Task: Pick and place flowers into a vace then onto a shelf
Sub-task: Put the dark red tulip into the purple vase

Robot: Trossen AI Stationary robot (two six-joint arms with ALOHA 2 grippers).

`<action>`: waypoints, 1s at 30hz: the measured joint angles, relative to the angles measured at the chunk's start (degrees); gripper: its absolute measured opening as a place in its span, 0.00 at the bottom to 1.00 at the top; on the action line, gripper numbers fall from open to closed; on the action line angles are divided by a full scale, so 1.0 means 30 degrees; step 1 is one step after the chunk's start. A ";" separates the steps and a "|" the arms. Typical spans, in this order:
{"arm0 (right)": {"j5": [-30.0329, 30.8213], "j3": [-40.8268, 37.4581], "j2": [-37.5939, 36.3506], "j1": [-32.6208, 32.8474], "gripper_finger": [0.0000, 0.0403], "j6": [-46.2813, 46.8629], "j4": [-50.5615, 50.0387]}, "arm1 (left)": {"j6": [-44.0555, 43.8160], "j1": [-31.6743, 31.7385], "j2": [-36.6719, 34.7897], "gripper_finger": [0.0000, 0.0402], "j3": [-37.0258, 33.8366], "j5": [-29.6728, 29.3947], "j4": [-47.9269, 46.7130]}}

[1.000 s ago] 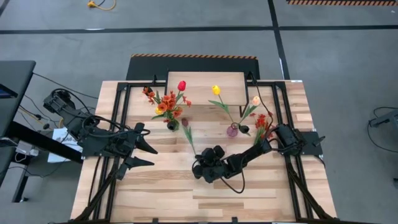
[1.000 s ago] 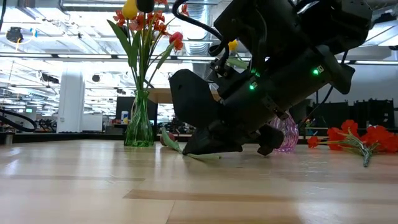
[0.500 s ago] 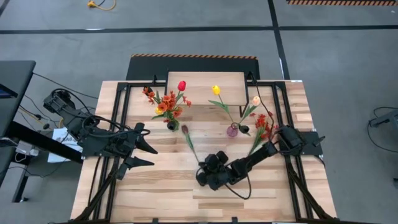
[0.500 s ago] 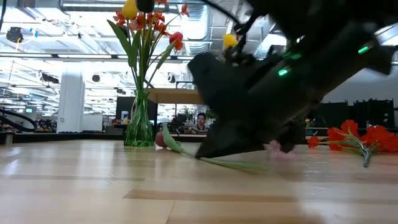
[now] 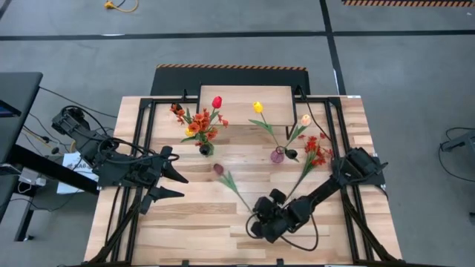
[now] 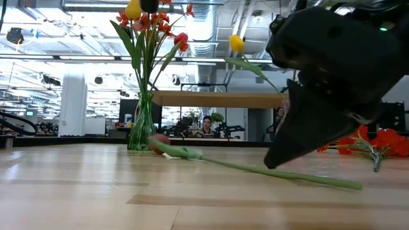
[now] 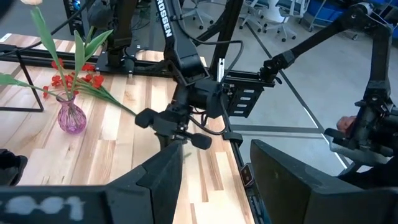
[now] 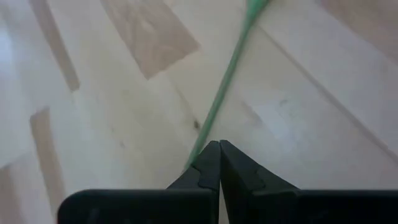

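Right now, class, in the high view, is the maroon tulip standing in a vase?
No. The maroon tulip lies flat on the table, its stem end loose below the right gripper.

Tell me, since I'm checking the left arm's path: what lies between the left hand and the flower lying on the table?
Only bare table. The high view shows nothing between the left hand and the lying flower.

We read two markings: white letters "ROSSEN", the start cut off, running down a dark arm link (image 7: 166,28). The other, blurred and white on a left gripper finger, looks like "001".
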 joint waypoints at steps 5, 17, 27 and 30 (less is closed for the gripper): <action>-0.0268 0.0022 0.0018 -0.0092 0.01 -0.1076 0.1114 | 0.0001 0.0007 0.0000 0.44 0.0000 -0.0021 0.0000; -0.0673 0.0043 0.0307 -0.1191 0.28 -0.3493 0.2462 | -0.0006 0.0006 0.0000 0.44 0.0000 -0.0028 -0.0008; -0.1358 0.0219 0.1935 -0.2031 0.37 -0.3347 0.3345 | 0.0001 0.0007 0.0000 0.44 0.0000 -0.0036 -0.0109; -0.1112 0.0306 0.2493 -0.2076 0.34 -0.2406 0.3824 | 0.0001 0.0007 0.0000 0.44 0.0000 -0.0036 -0.0115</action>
